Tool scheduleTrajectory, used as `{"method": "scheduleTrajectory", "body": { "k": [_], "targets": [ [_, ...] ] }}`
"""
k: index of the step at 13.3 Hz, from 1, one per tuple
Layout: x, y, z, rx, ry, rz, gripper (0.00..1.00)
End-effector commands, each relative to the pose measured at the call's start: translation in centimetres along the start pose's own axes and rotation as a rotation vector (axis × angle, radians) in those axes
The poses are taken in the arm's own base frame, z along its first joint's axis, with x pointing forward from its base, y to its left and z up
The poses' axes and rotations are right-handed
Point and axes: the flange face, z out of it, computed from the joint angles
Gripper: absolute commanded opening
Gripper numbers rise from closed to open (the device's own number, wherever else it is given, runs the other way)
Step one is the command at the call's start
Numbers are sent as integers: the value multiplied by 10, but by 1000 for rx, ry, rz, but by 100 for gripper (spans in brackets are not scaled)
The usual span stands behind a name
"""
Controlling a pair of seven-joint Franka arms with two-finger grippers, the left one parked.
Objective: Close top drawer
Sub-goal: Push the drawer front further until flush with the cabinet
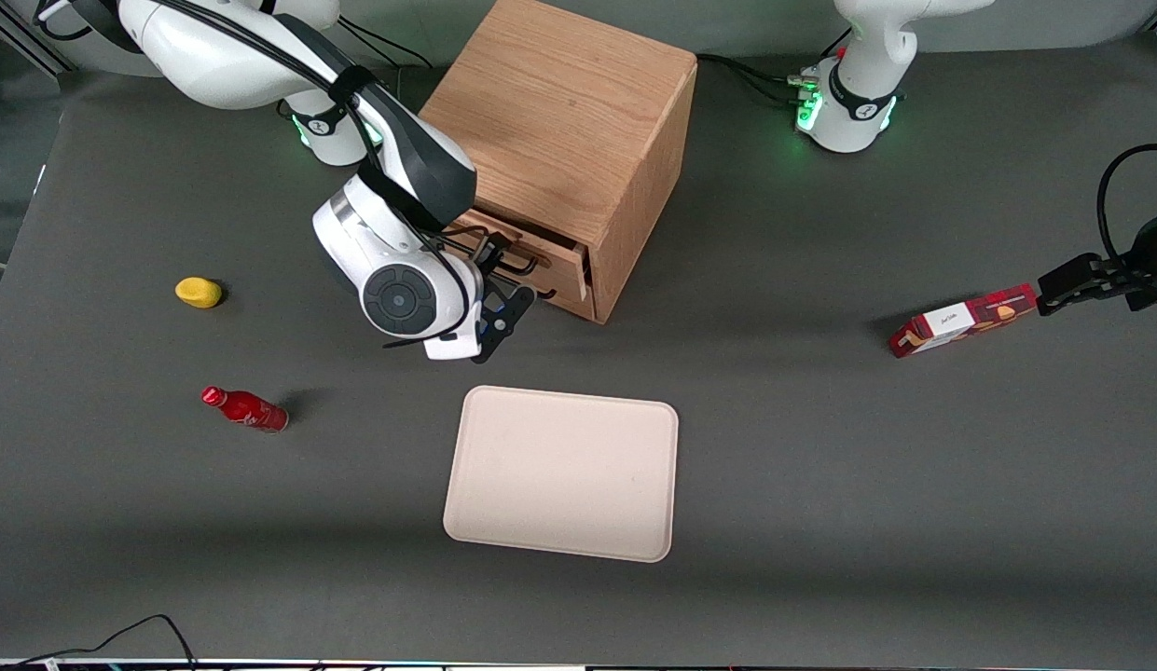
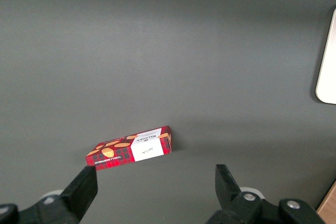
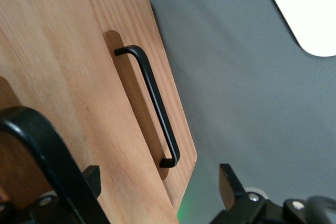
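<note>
The wooden cabinet point(image 1: 559, 102) stands at the middle of the table's far part. Its top drawer point(image 1: 552, 264) sticks out a little from the cabinet's front, and its black wire handle point(image 1: 506, 257) shows beside my wrist. My right gripper point(image 1: 505, 321) is in front of the drawers, just nearer the camera than the top drawer's handle, open and holding nothing. In the right wrist view the gripper point(image 3: 160, 179) has its left finger in front of the top drawer. That drawer's handle point(image 3: 42, 150) is close and blurred. The lower drawer's handle point(image 3: 152, 108) shows past it.
A cream tray point(image 1: 561, 473) lies nearer the camera than the cabinet. A yellow object point(image 1: 199, 292) and a red bottle point(image 1: 245, 408) lie toward the working arm's end. A red biscuit box point(image 1: 965, 320) lies by the parked arm.
</note>
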Motion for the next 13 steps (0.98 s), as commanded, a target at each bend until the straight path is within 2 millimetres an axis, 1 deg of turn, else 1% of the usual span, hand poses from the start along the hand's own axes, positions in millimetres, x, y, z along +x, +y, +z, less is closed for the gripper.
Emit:
{"method": "scheduleTrajectory", "body": {
  "k": [1, 6, 11, 13],
  "targets": [
    [-5, -12, 11, -1, -13, 25, 100],
    [-3, -23, 16, -3, -18, 19, 100],
    [-2, -26, 20, -3, -28, 29, 100],
    [-1, -33, 24, -1, -34, 33, 100]
  ]
}}
